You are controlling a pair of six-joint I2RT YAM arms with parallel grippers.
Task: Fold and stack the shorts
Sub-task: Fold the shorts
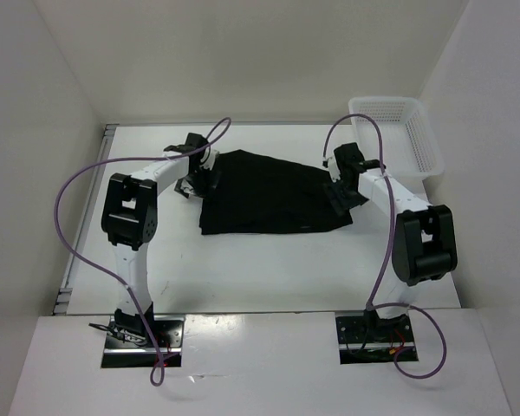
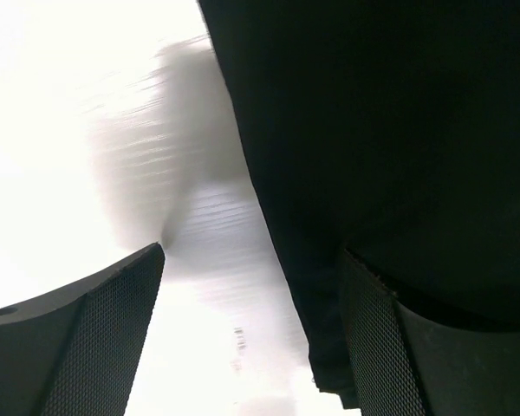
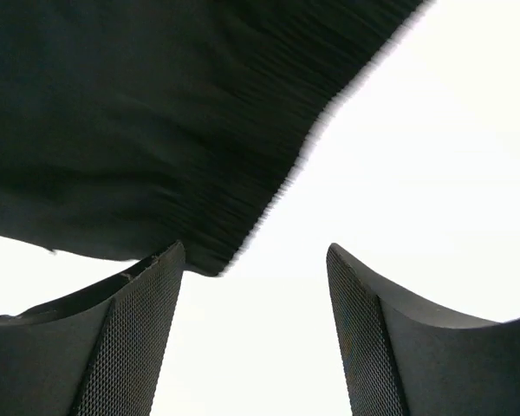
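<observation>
Black shorts (image 1: pixel 269 195) lie spread flat, a bit rumpled, mid-surface (image 1: pixel 243 269), betw. the two arms. L tool (image 1: pixel 199 180) sits at the shorts' left edge w/ fingers (image 2: pixel 95 338) spread wide. In its wrist view the fabric edge runs betw. them, nothing pinched. R tool (image 1: pixel 343 194) is at the shorts' right edge, also spread wide, fabric just past its fingertips. Basket (image 1: pixel 416 139) stands in far right corner, apart from the shorts.
</observation>
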